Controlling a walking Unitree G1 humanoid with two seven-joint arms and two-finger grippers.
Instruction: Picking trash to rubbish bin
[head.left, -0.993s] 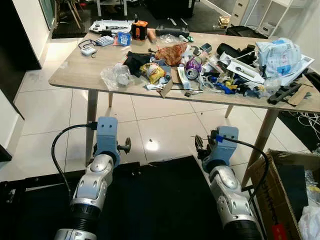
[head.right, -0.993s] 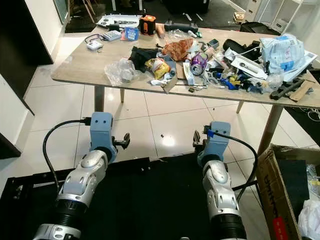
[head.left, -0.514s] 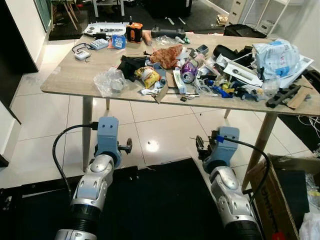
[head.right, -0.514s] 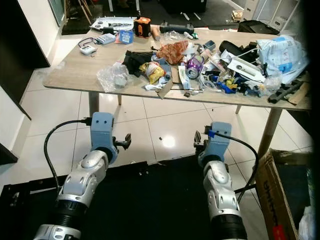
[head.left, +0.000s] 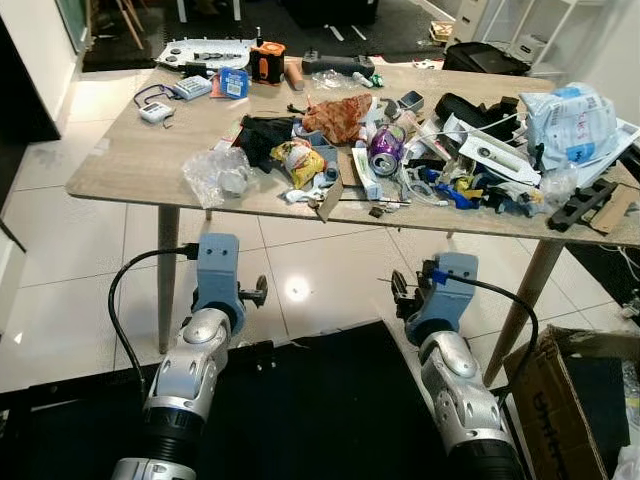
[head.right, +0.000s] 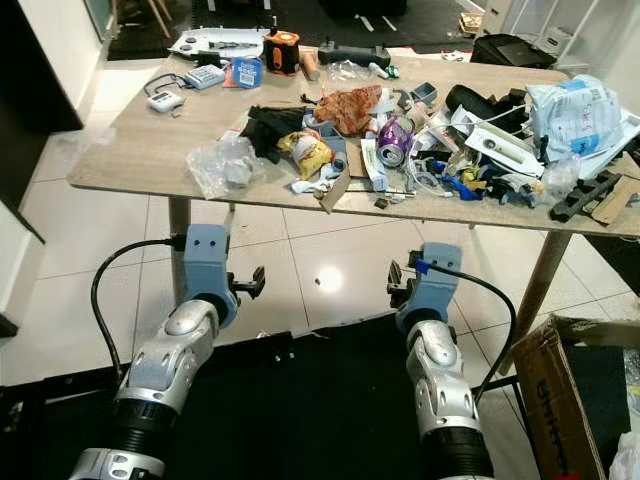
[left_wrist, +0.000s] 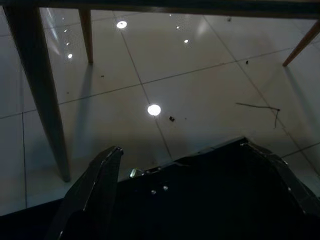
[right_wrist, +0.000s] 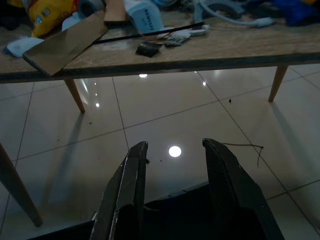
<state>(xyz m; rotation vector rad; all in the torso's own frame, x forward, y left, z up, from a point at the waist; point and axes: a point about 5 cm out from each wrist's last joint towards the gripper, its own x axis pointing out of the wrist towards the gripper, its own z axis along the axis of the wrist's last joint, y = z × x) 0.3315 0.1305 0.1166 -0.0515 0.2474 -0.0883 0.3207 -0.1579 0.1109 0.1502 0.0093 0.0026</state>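
Both arms are hanging low over the tiled floor (head.left: 90, 260), near side of the wooden table (head.left: 130, 160). Left gripper (left_wrist: 190, 185) is gaping wide, empty. Right gripper (right_wrist: 172, 190) is partly open, empty. Trash is lying mid-table: crumpled plastic bag (head.left: 216, 174), yellow snack packet (head.left: 300, 158), purple can (head.left: 384, 150). Cardboard box (head.left: 560, 400) is sitting near right on the floor.

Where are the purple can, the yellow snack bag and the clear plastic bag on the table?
purple can (head.left: 383, 150), left eye view, its side.
yellow snack bag (head.left: 301, 160), left eye view, its middle.
clear plastic bag (head.left: 215, 175), left eye view, its crumpled middle.
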